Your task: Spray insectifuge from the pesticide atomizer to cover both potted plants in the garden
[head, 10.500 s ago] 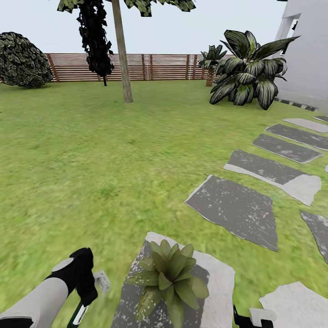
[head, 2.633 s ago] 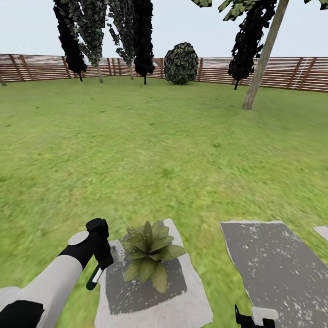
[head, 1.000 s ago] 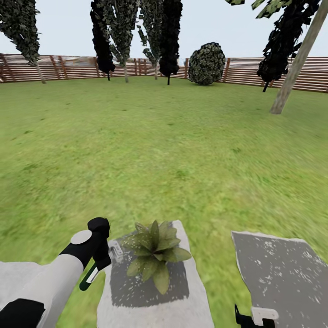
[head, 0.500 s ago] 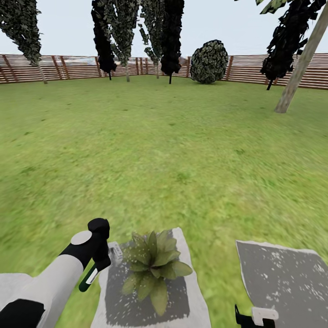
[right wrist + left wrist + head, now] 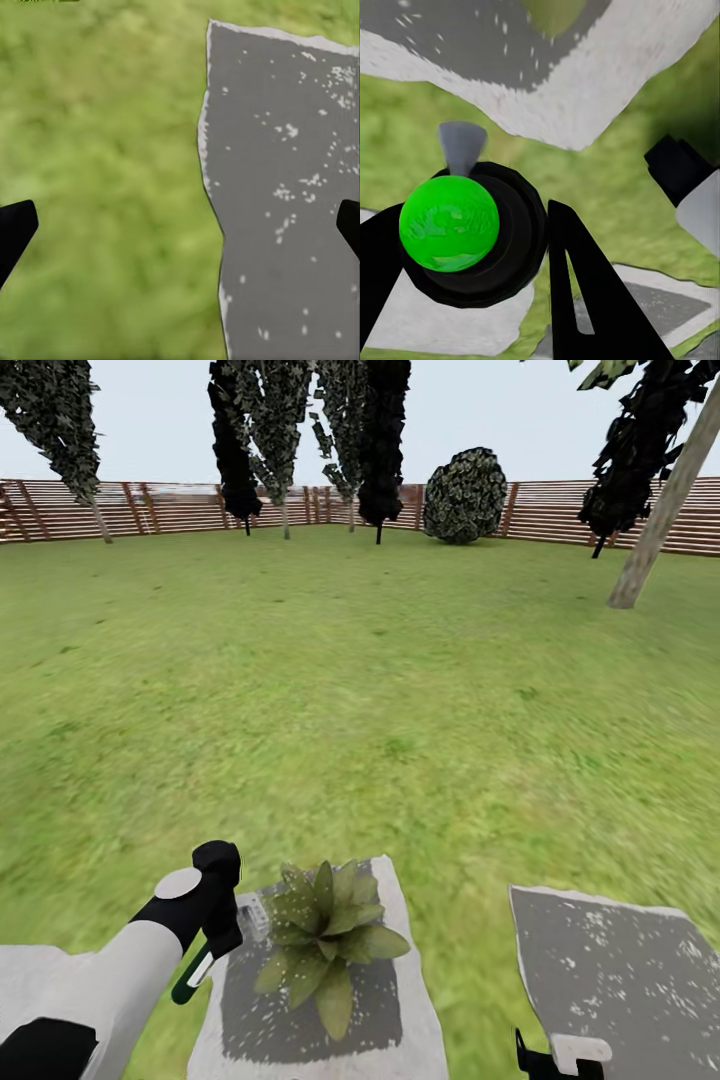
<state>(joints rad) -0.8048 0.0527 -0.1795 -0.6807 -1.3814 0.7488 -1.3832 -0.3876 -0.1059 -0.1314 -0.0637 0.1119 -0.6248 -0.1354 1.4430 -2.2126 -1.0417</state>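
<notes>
My left gripper (image 5: 215, 932) is shut on the pesticide atomizer (image 5: 250, 918), whose whitish nozzle head sits right beside a potted plant (image 5: 320, 935). That plant is a low rosette of pointed green leaves on a grey stepping stone (image 5: 400, 1020), and its pot is hidden under the leaves. Insectifuge (image 5: 292, 912) shows as fine white specks on the leaves nearest the nozzle. In the left wrist view, my left gripper (image 5: 472, 217) clamps the atomizer's dark body with its bright green end (image 5: 448, 223). My right gripper (image 5: 550, 1052) hangs low, and the right gripper (image 5: 180, 229) stands open over grass.
A second stepping stone (image 5: 610, 970) lies to the right of the plant. Open lawn (image 5: 350, 690) stretches ahead to a brown slat fence (image 5: 150, 508). A round dark bush (image 5: 463, 495) and several trees stand along it, with a leaning trunk (image 5: 660, 510) at right.
Since 10.5 s ago the whole view has swung to another part of the garden. Over the last second the view shifted slightly, and more white specks show on the leaves. The left gripper still holds the atomizer.
</notes>
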